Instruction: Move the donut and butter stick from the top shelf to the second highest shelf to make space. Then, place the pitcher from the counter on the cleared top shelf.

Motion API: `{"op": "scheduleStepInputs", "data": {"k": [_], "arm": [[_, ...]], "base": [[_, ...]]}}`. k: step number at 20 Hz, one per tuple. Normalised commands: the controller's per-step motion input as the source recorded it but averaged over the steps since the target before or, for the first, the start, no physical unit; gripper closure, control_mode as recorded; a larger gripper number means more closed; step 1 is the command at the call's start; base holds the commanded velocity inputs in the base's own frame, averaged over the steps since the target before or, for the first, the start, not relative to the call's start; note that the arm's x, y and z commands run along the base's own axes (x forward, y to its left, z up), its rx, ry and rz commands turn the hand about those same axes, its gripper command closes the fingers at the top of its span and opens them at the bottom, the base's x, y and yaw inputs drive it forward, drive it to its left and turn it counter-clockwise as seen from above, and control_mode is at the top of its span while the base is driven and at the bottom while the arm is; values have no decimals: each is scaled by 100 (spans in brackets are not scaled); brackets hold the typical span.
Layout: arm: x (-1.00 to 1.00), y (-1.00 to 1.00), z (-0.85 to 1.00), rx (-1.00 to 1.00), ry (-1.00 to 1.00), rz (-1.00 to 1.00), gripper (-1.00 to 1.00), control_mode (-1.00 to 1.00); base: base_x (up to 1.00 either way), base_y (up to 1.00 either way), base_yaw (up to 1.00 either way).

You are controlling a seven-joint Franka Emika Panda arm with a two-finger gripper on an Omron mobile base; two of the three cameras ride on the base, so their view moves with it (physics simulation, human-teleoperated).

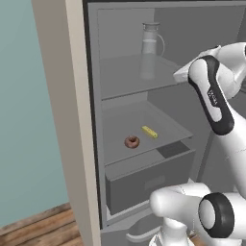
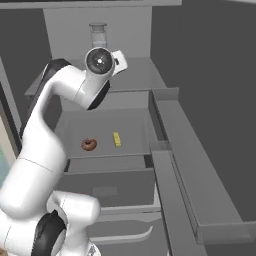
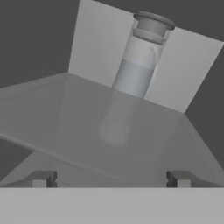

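So my pincer [image 3: 109, 178] is spread wide with nothing in it at the front edge of the top shelf [image 1: 120, 79], donut [image 1: 132, 141] and butter stick [image 1: 149, 131] mid-way back on the second highest shelf [image 1: 163, 120], pitcher [image 1: 150, 50] upright near the top shelf's middle.

Pitcher [image 1: 151, 49] upright near the middle of the top shelf [image 1: 120, 81], bare plate ahead of it. Donut [image 1: 132, 141] and butter stick [image 1: 149, 131] apart mid second highest shelf [image 1: 168, 126], open room around.

Arm [image 1: 214, 96] raised, elbow bent, reaching forward; gripper [image 3: 111, 178] tilted, jaws spread wide, holding nothing.
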Motion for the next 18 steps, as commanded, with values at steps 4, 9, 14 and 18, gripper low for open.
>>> {"op": "scheduleStepInputs", "data": {"k": [4, 9, 14, 18], "arm": [[-100, 0, -41, -7, 12, -5, -100, -100], [-100, 2, -45, -2, 13, -3, -100, -100], [-100, 7, -44, 0, 16, 0, -100, -100], [-100, 24, -64, 0, 9, 0, -100, -100]], "base": [[0, 0, 0], [0, 0, 0], [0, 0, 0], [0, 0, 0]]}}
